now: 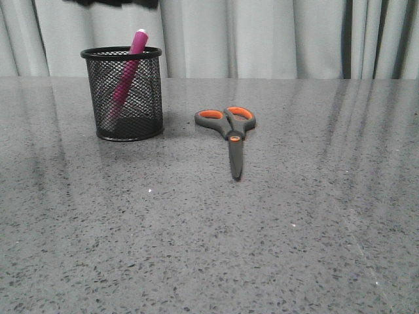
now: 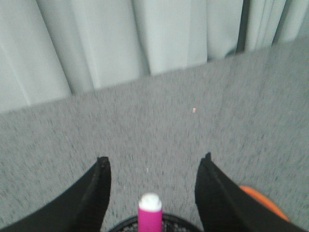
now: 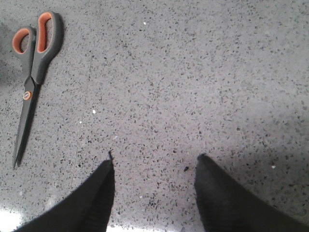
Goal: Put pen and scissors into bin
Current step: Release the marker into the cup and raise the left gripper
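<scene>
Both grippers, left gripper and right gripper, gape empty; pen leans inside bin, scissors flat to its right.

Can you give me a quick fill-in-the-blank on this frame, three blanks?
1. The pen stands tilted inside the ____.
2. The scissors lie flat on the table with their blades ____.
3. The left tool hangs over the pen's pale tip with its fingers ____, holding nothing.

Missing words: bin; closed; open
</scene>
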Available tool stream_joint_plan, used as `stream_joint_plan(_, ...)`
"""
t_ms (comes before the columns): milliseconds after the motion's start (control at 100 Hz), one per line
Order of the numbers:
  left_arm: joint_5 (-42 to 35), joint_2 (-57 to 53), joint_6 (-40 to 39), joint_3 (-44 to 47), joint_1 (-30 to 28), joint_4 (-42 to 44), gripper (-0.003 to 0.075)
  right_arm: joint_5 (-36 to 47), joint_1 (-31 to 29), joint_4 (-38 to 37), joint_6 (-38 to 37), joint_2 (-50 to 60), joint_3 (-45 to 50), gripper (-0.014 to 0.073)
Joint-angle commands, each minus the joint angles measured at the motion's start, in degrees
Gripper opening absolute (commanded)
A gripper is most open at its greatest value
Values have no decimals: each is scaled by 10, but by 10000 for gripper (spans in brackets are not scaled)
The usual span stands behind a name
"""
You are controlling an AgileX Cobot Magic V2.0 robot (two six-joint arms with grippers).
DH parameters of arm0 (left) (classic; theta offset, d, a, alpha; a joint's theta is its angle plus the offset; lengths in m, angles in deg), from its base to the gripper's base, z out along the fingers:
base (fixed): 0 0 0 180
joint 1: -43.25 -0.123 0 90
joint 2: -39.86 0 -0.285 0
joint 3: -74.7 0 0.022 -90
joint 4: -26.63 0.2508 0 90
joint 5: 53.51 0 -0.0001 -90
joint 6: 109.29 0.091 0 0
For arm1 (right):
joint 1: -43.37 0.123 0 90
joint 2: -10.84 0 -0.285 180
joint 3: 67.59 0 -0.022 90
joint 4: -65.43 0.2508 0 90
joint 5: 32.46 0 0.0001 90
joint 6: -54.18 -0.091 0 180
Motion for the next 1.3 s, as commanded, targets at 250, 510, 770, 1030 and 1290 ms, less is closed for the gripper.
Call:
stream_joint_plan(250,96,-133,0,-16,-74,19,364,-1,-4,8,7,1,-19,341)
stream_joint_plan(510,139,-248,0,37,-193,19,209,-7,-4,8,7,1,-20,341)
stream_joint_plan(770,109,-365,0,144,-247,24,-2,9,-4,19,7,1,-20,341)
stream_joint_plan(1030,172,-405,0,171,-249,32,-21,-12,11,103,84,-15,-44,341)
stream_joint_plan(1290,168,-416,0,171,-249,12,-21,-66,71,39,90,-96,-157,341)
